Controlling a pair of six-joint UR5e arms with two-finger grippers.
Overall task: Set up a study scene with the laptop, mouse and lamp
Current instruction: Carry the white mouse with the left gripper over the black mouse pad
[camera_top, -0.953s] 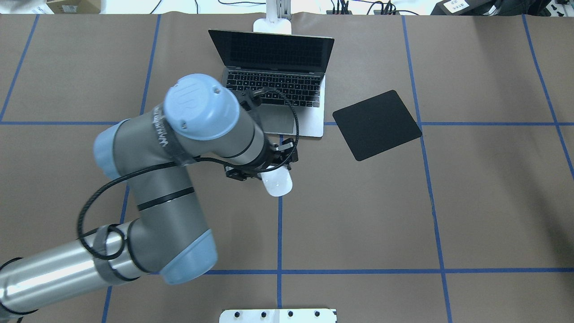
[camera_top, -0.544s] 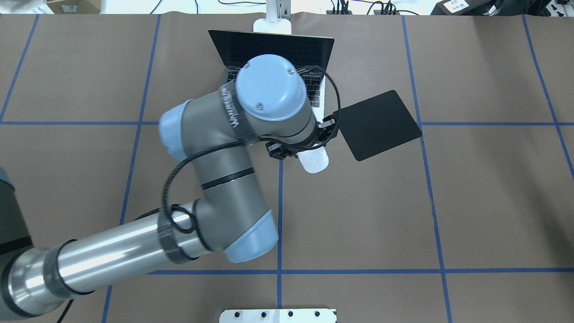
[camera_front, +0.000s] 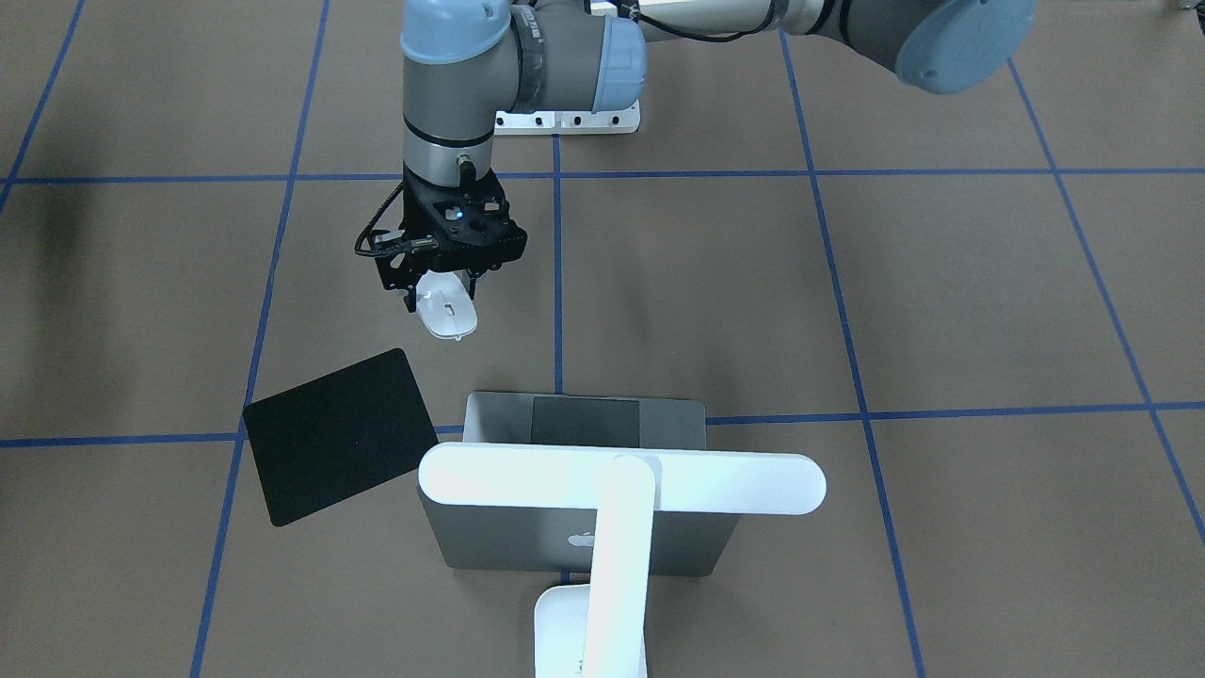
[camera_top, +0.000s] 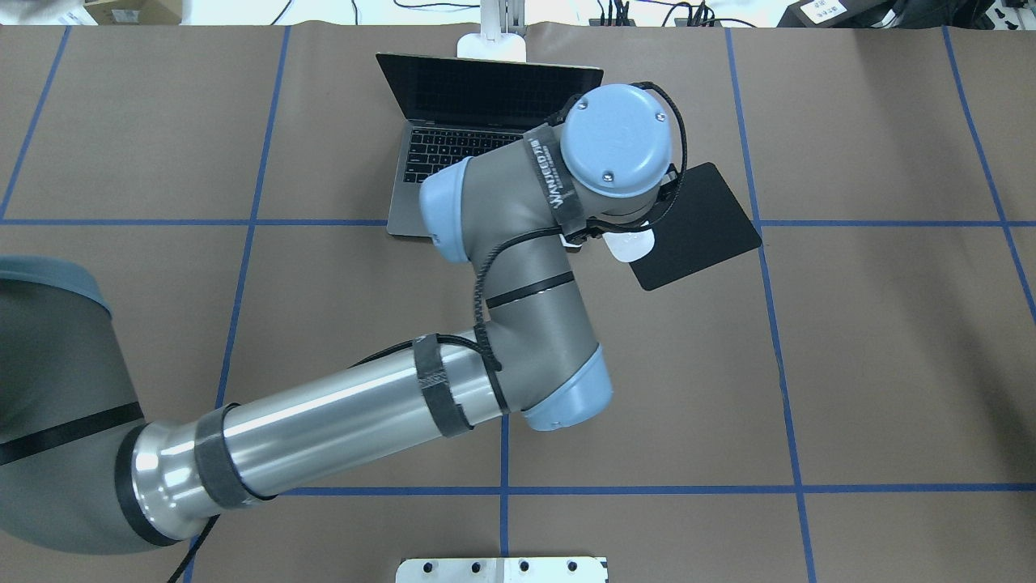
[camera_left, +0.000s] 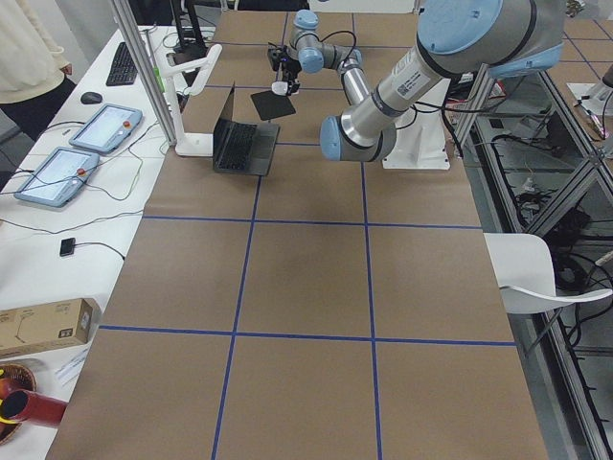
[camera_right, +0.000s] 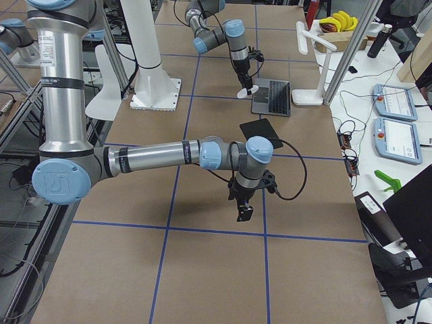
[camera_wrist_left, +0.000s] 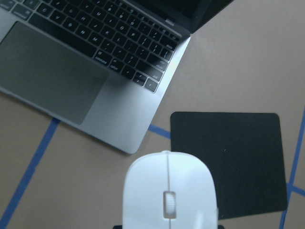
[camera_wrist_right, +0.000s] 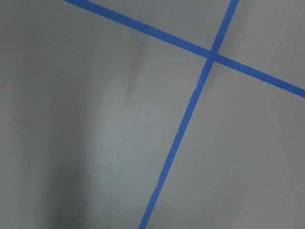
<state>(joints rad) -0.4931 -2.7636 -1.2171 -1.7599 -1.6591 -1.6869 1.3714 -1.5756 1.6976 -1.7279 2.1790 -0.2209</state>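
Left tool is clamped on the small shiny white oval mouse. It pinches the back end, so the front pokes out free and can be set down flat. The mouse hangs in the air above the brown table.

Seen from overhead, the mouse is by the 8 o'clock edge of the flat black square pad. I think the pad is where it is meant to go. The pad lies at 4 o'clock from the slim grey metal laptop. The laptop is open with its keys facing the robot, ready to use. The big white desk lamp stands at the laptop's 12 o'clock, and its long bar head runs crosswise behind the lid.

From overhead, the arm's round wrist hides the left tool, most of the mouse and part of the keys. Only the lamp's base shows there, cut off at the top. How high the mouse hangs is hard to tell.

The right tool hangs over bare table, well apart from everything. It is wide open. Its own camera shows only brown paper and blue tape lines.
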